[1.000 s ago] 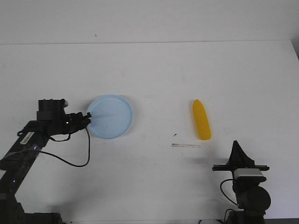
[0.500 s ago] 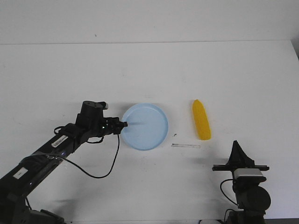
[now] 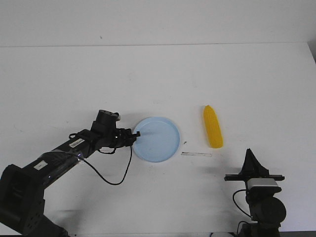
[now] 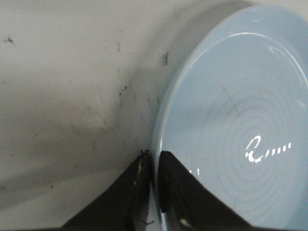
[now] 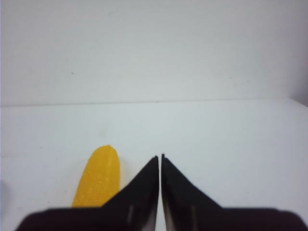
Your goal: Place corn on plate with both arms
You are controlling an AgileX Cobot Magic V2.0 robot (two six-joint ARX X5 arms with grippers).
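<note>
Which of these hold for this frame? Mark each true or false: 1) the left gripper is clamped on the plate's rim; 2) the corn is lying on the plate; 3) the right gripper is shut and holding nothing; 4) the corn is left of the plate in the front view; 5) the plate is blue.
1) True. The left gripper is shut on the rim of the plate, one finger on each side.
2) False. The corn lies on the table, apart from the plate.
3) True. The right gripper has its fingers together with nothing between them.
4) False. The corn is to the plate's right.
5) True. It is pale light blue.
</note>
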